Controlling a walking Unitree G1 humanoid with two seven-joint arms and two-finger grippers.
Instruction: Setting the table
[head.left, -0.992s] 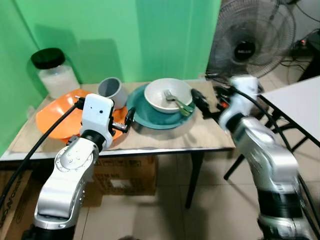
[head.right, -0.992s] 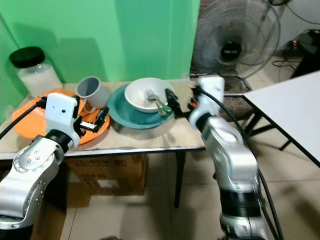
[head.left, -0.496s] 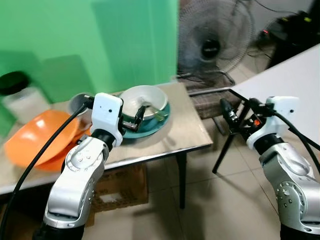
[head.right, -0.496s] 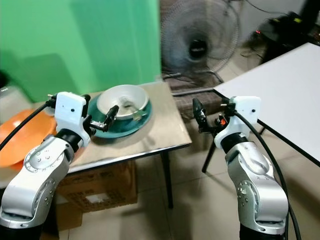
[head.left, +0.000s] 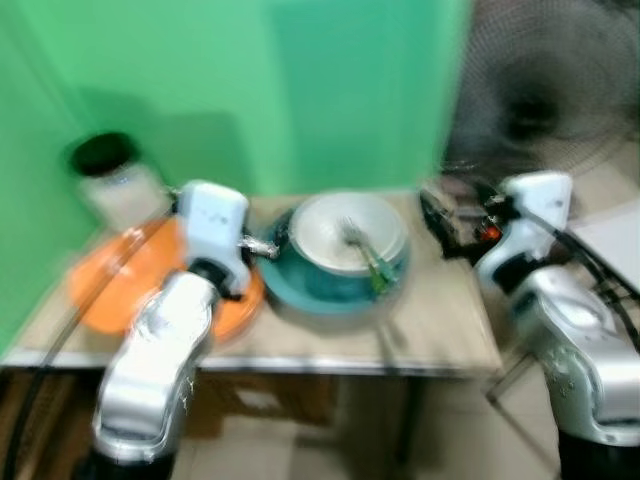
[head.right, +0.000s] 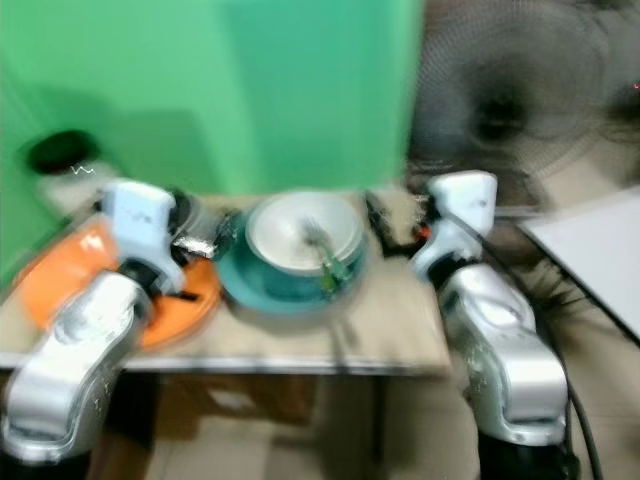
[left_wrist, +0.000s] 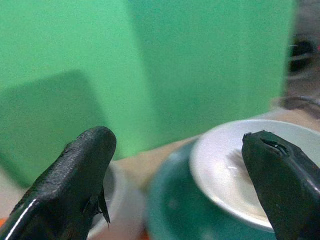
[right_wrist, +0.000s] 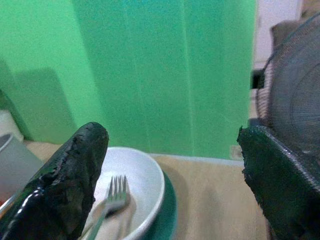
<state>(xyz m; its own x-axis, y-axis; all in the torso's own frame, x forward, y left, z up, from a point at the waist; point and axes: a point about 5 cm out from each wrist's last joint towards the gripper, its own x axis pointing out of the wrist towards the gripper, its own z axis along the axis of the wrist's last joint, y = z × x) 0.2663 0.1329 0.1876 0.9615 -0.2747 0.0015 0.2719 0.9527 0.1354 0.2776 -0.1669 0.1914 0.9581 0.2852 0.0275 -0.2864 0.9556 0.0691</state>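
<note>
Fingers of both grippers stand wide apart, holding nothing: left gripper (left_wrist: 175, 180), right gripper (right_wrist: 170, 185). The white bowl (head.left: 348, 233) with its fork (right_wrist: 111, 200) sits on the teal plate (head.left: 330, 290), between them on the table (head.left: 440, 320). Best to steady first; head views are blurred. The right wrist shows the fork's tines sharply.

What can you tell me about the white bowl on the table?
The white bowl is round, smooth and glossy, like ceramic or melamine. It sits upright on a teal plate near the middle of the table, in front of the green wall. A fork lies inside it, tines toward the middle, handle leaning over the rim. Both grippers hover close, the left gripper and the right gripper, neither touching it. The head views are blurred.
</note>
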